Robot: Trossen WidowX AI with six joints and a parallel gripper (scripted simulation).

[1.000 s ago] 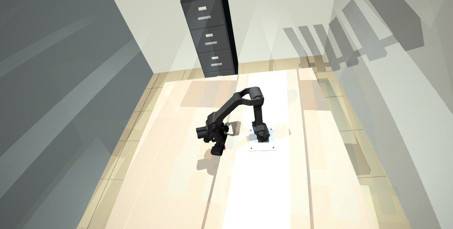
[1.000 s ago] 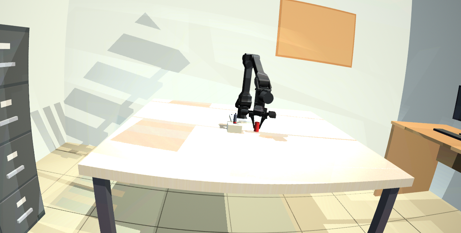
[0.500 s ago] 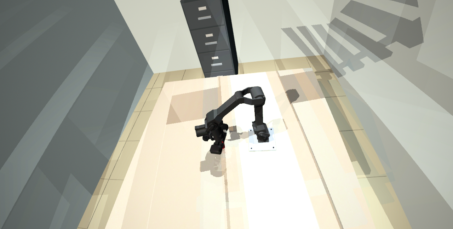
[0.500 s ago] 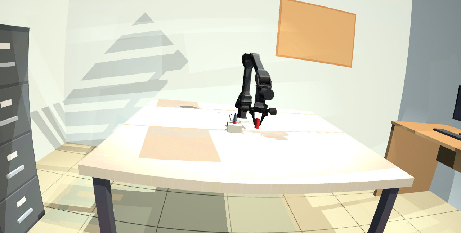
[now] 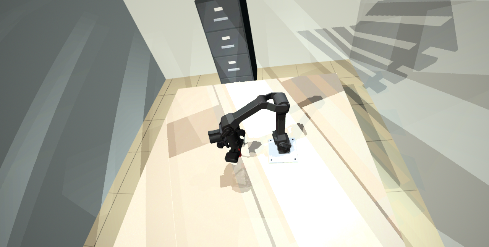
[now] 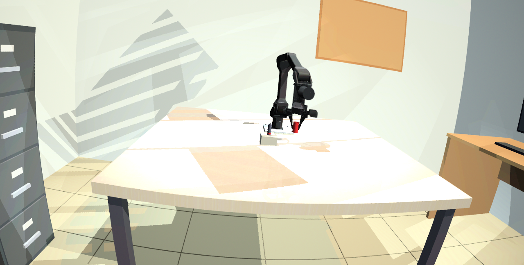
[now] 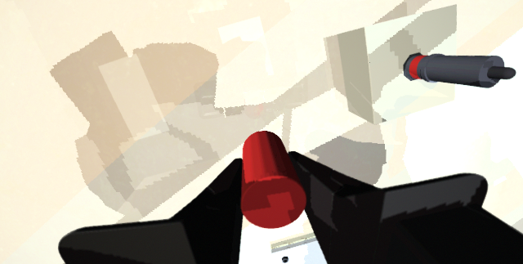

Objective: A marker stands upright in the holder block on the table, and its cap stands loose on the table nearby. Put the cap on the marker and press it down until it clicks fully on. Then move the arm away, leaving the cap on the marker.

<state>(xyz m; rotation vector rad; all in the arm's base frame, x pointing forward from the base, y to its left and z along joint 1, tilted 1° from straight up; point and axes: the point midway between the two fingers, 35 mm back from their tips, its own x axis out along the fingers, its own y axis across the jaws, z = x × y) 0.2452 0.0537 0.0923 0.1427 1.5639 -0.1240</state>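
Note:
My gripper (image 6: 296, 127) (image 7: 265, 161) is shut on the red cap (image 5: 240, 154) (image 6: 295, 126) (image 7: 263, 162). It holds the cap off the table, upright in the exterior view, with a black finger on each side. The dark grey marker (image 6: 269, 128) (image 7: 458, 69) stands upright in the pale holder block (image 6: 269, 140) (image 7: 355, 72), with its thin dark tip up and a red band near its base. The cap is apart from the marker, to its right in the exterior view. The arm hides the marker and block in the top view.
The arm's white base plate (image 5: 273, 158) lies behind the holder block in the exterior view. A grey filing cabinet (image 5: 222, 26) (image 6: 18, 87) stands beyond the table (image 6: 278, 206). A desk (image 6: 472, 164) stands at the right, and a cork board (image 6: 360, 32) hangs on the wall.

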